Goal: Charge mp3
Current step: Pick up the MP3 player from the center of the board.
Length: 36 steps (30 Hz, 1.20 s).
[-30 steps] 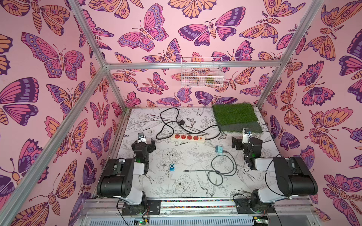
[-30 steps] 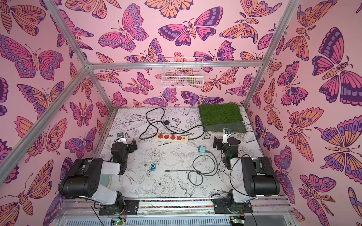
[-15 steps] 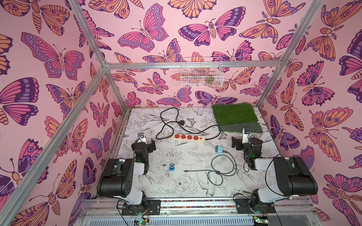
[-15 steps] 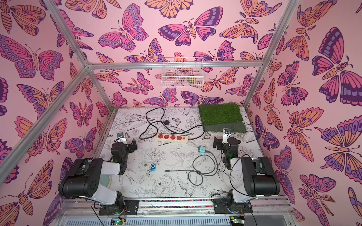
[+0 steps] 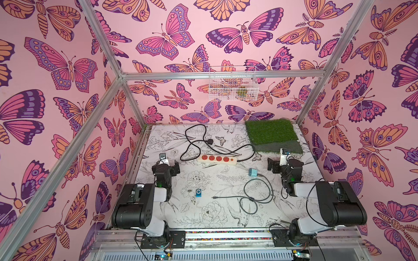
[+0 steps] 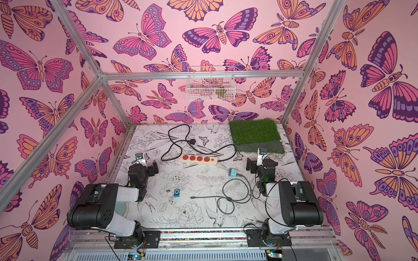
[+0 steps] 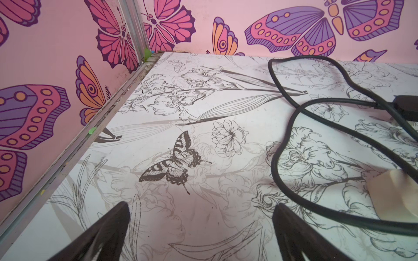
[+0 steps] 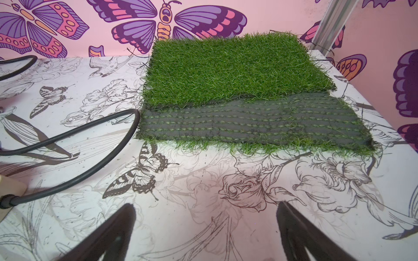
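Checked against the views from the last second: nothing has changed. Both arms sit in the same folded pose and no item on the white flower-printed table (image 5: 203, 217) has shifted. Reading: the task has not started, and every step is still ahead. The left gripper (image 5: 166, 166) has its jaws spread wide and holds nothing; its wrist view shows only table print between the two dark fingers (image 7: 106, 237). The right gripper (image 5: 285, 163) is likewise spread wide and empty, facing the green artificial-turf mat (image 8: 226, 67). The mp3 (image 5: 198, 192), a tiny flat bright-blue metallic square player with a pale round pad, lies flat on the table in both top views, between the two arms and nearer the left one. It sits behind the left gripper's fingertips, toward the robot's base and inward toward the table's middle. It is apart from the gripper, and neither wrist view shows it. The thin black charging cable (image 5: 257, 198) lies coiled on the mp3's right, its free plug end aimed at the player but not touching it. Its other end appears to run to the pale teal-and-grey charger cube (image 5: 252, 172), which lies loose near the cream power strip with four red sockets (image 5: 217, 158). Judgement: the left gripper would have to draw back and turn inward to reach the player.
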Tool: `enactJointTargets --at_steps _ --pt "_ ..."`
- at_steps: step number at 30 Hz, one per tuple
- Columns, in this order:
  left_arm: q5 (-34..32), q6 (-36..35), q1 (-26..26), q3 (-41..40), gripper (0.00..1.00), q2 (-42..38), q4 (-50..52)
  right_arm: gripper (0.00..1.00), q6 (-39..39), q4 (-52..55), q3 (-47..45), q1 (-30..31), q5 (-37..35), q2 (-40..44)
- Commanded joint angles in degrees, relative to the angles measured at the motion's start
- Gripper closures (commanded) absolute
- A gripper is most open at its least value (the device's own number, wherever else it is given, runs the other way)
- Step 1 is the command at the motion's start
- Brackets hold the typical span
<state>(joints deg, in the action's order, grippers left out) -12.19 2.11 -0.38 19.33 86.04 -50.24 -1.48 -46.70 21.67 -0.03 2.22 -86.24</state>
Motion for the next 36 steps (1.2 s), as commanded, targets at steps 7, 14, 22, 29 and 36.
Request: enactJointTargets --at_steps 7,14,22,29,36 --pt "-3.9 9.1 -0.3 21.1 0.0 -23.6 42.6 0.01 0.5 19.4 6.1 3.5 -6.1 21.5" --pt "10.6 19.9 -0.2 21.7 0.01 -31.9 53.1 0.01 -13.2 29.3 11.5 6.0 0.8 32.0" --pt "11.6 43.1 -0.5 16.0 0.0 -43.9 54.5 0.01 -36.0 30.8 8.7 5.9 -1.2 37.4" --pt "25.4 41.5 -1.0 25.1 0.0 -34.8 66.6 0.01 -33.9 29.1 7.9 6.3 5.1 37.1" --pt "11.3 53.3 -6.6 31.6 0.0 -31.7 93.6 0.01 -29.4 32.5 9.5 10.4 1.0 35.2"
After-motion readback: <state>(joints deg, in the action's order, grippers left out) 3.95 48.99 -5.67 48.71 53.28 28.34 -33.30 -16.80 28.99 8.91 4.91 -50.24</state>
